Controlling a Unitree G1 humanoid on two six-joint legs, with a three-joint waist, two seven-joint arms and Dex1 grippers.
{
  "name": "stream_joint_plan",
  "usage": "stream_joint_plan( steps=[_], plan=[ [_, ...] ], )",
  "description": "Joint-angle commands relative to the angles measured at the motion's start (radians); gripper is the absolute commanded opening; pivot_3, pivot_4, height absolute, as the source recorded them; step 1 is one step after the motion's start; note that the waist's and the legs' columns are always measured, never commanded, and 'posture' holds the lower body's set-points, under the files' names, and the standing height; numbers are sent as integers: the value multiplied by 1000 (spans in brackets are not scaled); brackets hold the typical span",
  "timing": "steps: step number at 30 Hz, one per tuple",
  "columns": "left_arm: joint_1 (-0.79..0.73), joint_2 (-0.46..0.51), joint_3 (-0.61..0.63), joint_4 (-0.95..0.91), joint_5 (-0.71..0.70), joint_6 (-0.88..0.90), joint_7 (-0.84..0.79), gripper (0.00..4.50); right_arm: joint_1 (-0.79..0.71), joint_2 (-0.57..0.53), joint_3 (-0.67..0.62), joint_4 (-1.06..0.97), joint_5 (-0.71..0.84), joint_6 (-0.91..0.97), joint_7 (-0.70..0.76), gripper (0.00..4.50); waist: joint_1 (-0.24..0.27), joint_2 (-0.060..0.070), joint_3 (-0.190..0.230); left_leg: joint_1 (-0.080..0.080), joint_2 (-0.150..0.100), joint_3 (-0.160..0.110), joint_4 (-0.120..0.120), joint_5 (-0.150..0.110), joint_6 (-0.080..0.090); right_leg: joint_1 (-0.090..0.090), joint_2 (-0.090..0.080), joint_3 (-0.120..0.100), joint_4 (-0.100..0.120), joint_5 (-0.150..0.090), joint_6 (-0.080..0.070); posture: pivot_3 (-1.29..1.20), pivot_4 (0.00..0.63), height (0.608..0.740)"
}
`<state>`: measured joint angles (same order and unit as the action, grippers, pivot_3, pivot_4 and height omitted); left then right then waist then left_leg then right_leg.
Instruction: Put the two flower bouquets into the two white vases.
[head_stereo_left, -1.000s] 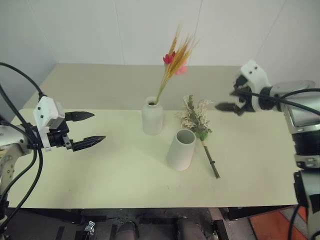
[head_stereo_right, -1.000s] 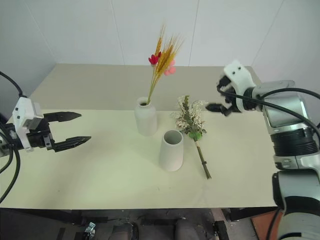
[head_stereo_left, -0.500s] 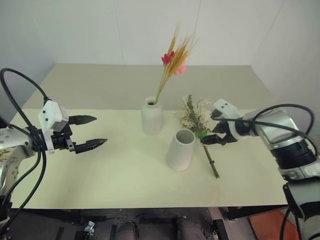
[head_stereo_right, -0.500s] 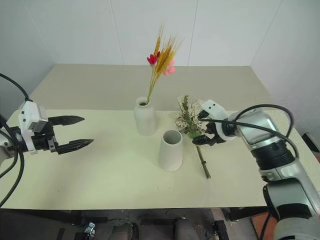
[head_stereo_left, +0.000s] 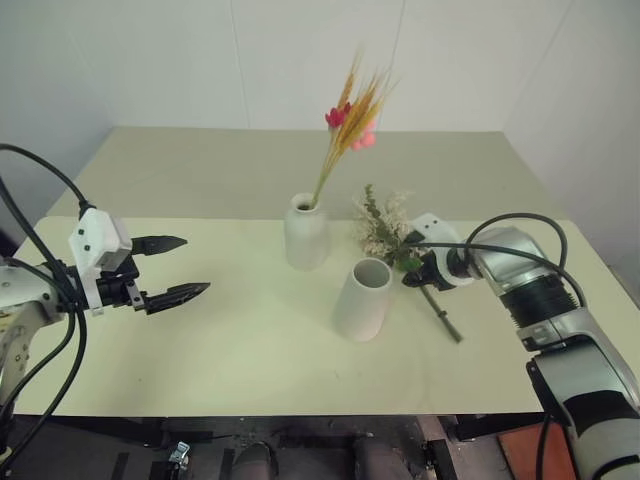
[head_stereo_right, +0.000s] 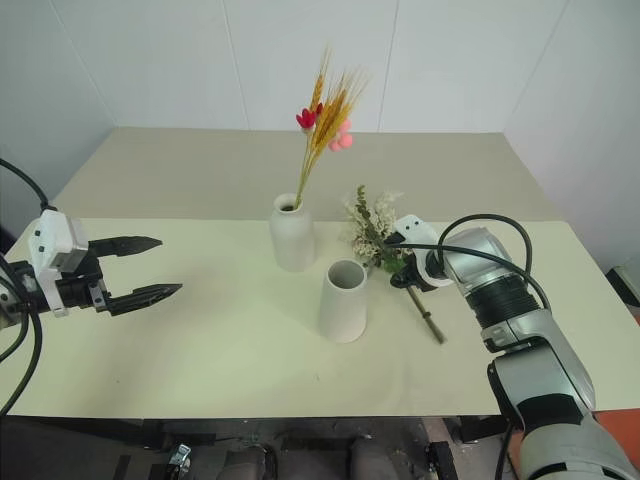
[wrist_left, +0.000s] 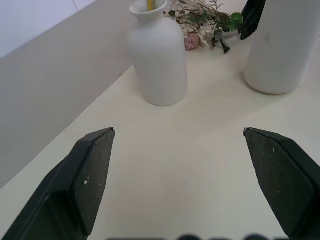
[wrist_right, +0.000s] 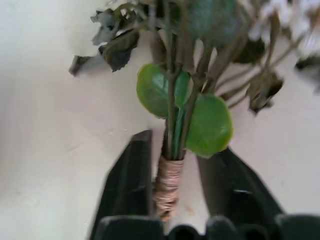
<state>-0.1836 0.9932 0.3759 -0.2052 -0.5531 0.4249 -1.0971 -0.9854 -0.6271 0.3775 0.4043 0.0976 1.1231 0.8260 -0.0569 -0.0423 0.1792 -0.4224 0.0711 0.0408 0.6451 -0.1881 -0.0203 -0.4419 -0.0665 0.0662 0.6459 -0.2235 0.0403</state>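
Bushy bouquet stem, between right claw fingers

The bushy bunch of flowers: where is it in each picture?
Left eye: bunch right of centre, by the wide vase.
Right eye: same spot.
Left wrist: beyond the small vase.
Right wrist: stem inside the right gripper.
Shared landmark: right gripper at the stem.

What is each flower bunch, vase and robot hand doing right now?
Grass spray: standing upright in the small vase.
Small bottle vase: upright, holding the spray.
Wide vase: upright, empty.
Bushy bouquet: lying on the table, stem between the right jaws.
Right gripper: jaws closing around the wrapped stem.
Left gripper: jaws open, holding nothing.
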Motion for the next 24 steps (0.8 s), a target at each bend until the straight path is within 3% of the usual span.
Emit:
stream_joint_plan(
  steps=[1,4,6,7,9,12,15,19,24],
  plan=[
    [0,6,34,-30,-16,2,9,4500,-34,-13,-55,0,-12,-10,-26,240,1,0,0,0,0,0,0,0,0,0,0,0,0,0,0,0,150,740],
    [-7,6,27,-24,-14,-2,9,4500,-36,-15,-102,-6,-24,-12,-89,201,1,0,0,0,0,0,0,0,0,0,0,0,0,0,0,0,150,740],
    [-17,8,20,-16,-11,-5,8,4500,-9,4,-179,-36,-56,-94,-229,201,2,0,0,0,0,0,0,0,0,0,0,0,0,0,0,0,150,740],
    [-23,8,16,-11,-10,-7,7,4500,11,22,-235,-49,-69,-170,-321,201,2,0,0,0,0,0,0,0,0,0,0,0,0,0,0,0,150,740],
    [-38,10,6,-2,-6,-10,5,4500,81,45,-309,-78,-145,-504,-567,201,6,0,0,0,0,0,0,0,0,-1,0,0,0,0,0,0,150,740],
    [-59,10,-11,11,-1,-15,-4,4500,106,76,-415,-110,-146,-688,-703,201,9,0,0,-1,0,0,-1,0,0,-1,0,0,0,0,0,0,150,740],
    [-78,6,-24,23,0,-27,-17,4500,115,154,-592,-168,-4,-814,-748,201,7,0,0,-1,0,0,-1,0,0,-1,0,0,0,0,0,0,150,740],
    [-102,12,-36,41,0,-28,-31,4500,156,310,-866,-428,513,-780,-579,201,9,0,0,0,1,-1,-1,0,0,0,2,0,0,0,0,0,150,740],
    [-116,20,-38,57,2,-27,-48,4500,256,322,-875,-676,847,-638,-482,201,13,0,0,0,2,-1,0,0,0,2,2,0,0,0,0,0,150,740]
  ],
)
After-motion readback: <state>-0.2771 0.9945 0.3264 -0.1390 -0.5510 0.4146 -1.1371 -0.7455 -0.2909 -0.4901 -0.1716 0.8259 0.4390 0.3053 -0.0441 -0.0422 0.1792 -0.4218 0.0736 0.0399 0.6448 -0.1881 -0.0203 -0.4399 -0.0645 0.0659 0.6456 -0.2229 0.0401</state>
